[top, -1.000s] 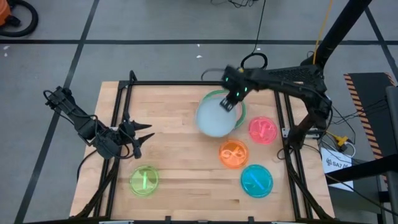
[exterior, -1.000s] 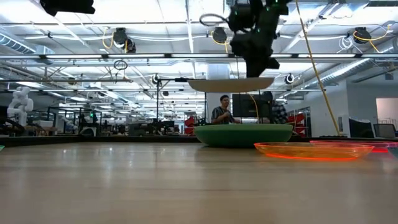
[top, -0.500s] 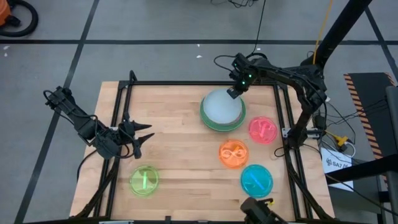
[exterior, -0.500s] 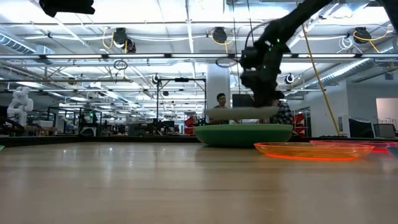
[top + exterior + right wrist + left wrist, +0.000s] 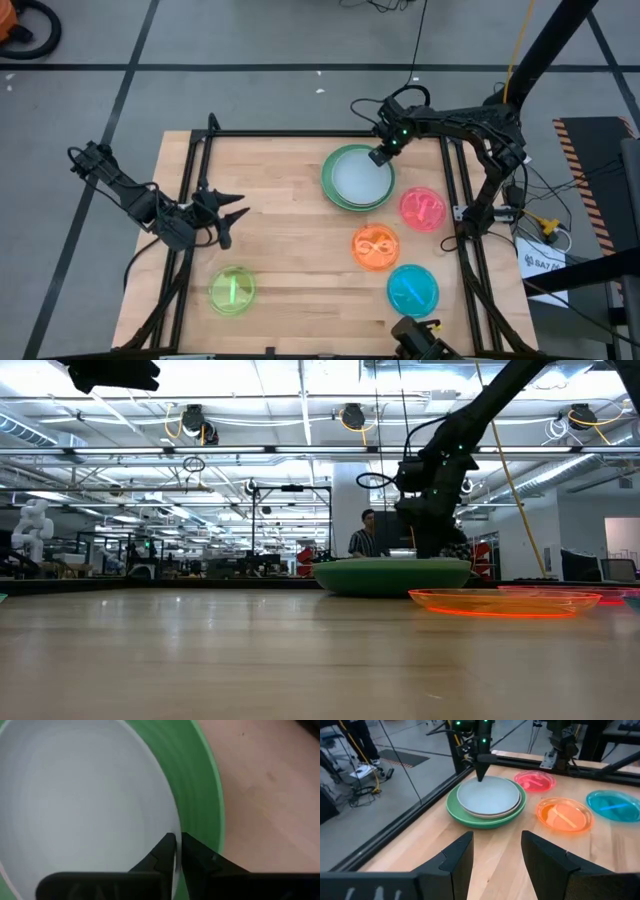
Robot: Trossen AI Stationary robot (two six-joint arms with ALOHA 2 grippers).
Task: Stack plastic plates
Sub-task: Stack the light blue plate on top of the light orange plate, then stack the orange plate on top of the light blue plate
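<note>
A stack of large plates (image 5: 357, 178) stands at the far middle of the table: a green plate (image 5: 470, 817) at the bottom, a pale pink rim (image 5: 485, 814) above it, the light blue plate (image 5: 358, 176) on top. My right gripper (image 5: 378, 157) stands at the stack's far right rim, shut on the light blue plate. The small translucent plates lie flat on the table apart from it: hot pink (image 5: 423, 208), orange (image 5: 375, 247), cyan (image 5: 412, 290), lime (image 5: 232, 291). My left gripper (image 5: 235, 213) hovers open over the table's left side. My right gripper pinches the light blue plate's rim (image 5: 170, 827) on its far right side, one finger inside the plate and one outside. The fingers (image 5: 481, 772) come from above, pointing down. The plate lies level, nested in the stack on the pale pink plate.
A black metal frame (image 5: 205, 160) runs along the table's left, far and right edges. Bare wood lies between the stack and the lime plate. A person (image 5: 368, 540) sits in the room far behind the table.
My right gripper has gone down and a little toward the far right, carrying the light blue plate. The plate was held lifted above the stack a second ago; now it sits nested on top of the stack.
</note>
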